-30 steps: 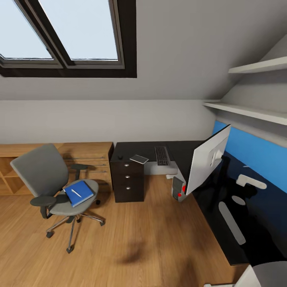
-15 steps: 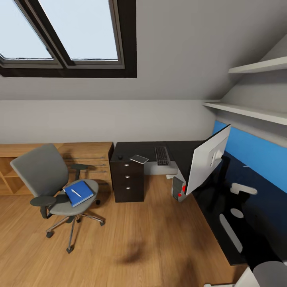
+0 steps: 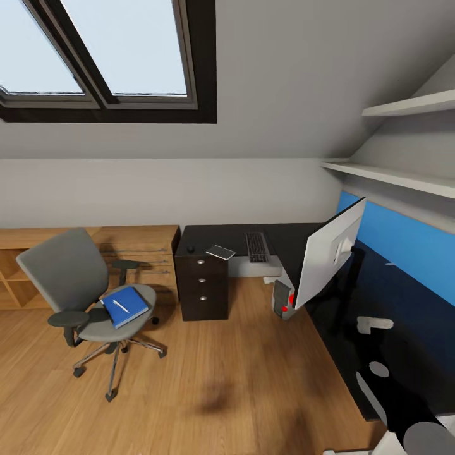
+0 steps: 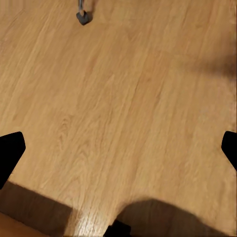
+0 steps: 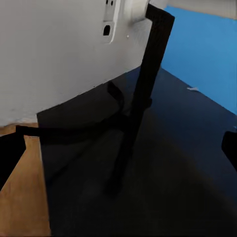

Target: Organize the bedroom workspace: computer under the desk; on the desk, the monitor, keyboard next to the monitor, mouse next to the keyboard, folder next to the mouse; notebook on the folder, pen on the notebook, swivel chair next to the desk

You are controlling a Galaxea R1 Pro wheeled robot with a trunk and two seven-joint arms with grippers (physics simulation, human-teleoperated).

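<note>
We see the swivel chair [image 3: 85, 297] at lower left of the head view, on the wood floor [image 3: 221, 379], well apart from the desk [image 3: 344, 328]. The blue folder [image 3: 125, 306] lies on its seat w/ the white pen [image 3: 121, 306] on top.

Mid-frame, the black drawer unit [image 3: 202, 287] stands under the desk's far wing. On that top: the mouse [image 3: 191, 249] near the left corner, the notebook [image 3: 220, 252] overhanging the front edge, the keyboard [image 3: 257, 246] to its right. The monitor [image 3: 330, 253] stands on the desk at right-centre, pale back toward us, partly hiding the computer [image 3: 282, 298] on the floor below the desk edge. A light wooden cabinet [image 3: 88, 256] sits behind the chair; blue wall panel [image 3: 404, 246] and shelves [image 3: 392, 174] at right, skylight [image 3: 101, 50] upper left.

Left gripper [image 4: 118, 153]: fingertips at opposite frame edges, spread wide, nothing held, over bare floor; a chair caster [image 4: 83, 18] at upper frame. Right gripper [image 5: 118, 148]: likewise wide, nothing held, facing the monitor's black stand [image 5: 143, 98] on the desk top [image 5: 187, 197].
</note>
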